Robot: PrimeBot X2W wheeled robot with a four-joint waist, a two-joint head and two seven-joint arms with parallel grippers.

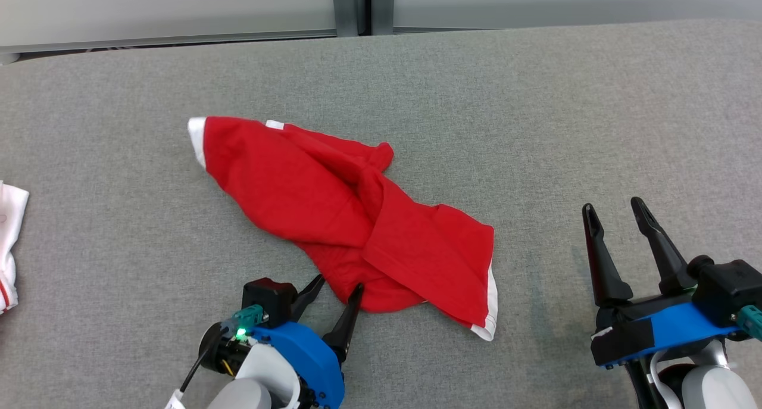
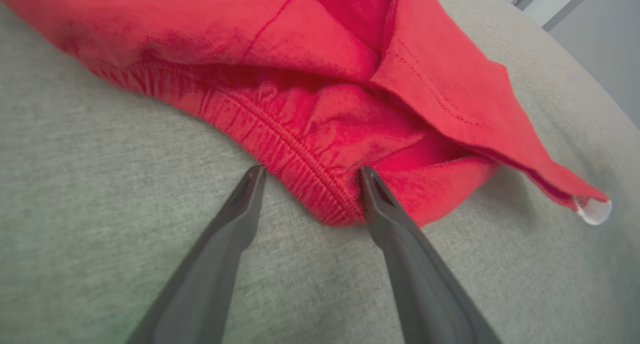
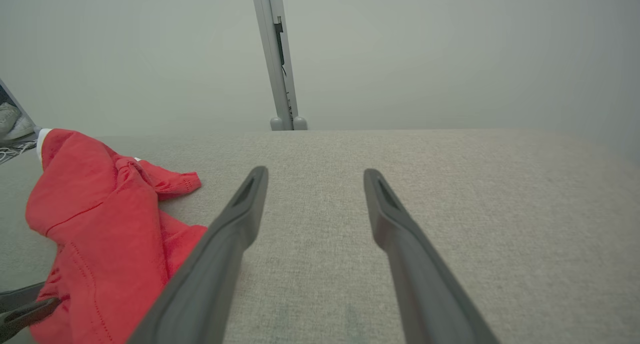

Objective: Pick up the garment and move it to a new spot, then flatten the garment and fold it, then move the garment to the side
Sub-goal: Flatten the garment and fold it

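Head view: red shorts (image 1: 333,218) lie crumpled about mid-table on the grey fabric-covered table (image 1: 536,99), running diagonally from far-left to near-right, with white hems at both ends. The left gripper (image 1: 340,281) is at the near bulge of the shorts, claw spread, its fingertips either side of the cloth edge. The right gripper (image 1: 612,203) sits well apart to the right over bare table, claw spread and holding nothing. A white garment (image 1: 11,242) pokes in at the table's left edge, well clear of the shorts. The far edge meets pale wall panels and a grey post (image 1: 351,7). There is wide bare fabric right of the shorts and beyond them. Left wrist view: adds detail the head view lacks. The bulge is a gathered elastic waistband (image 2: 280,143), and the spread fingers straddle it, one tip touching red cloth, the other at its border on grey. Not pinched. A folded leg panel overlaps the waistband and ends in a white hem corner (image 2: 592,210) towards the table's rounded edge. Right wrist view: spread fingers (image 3: 400,234) over bare table, with the shorts off to this view's left and the far edge straight ahead below the post.
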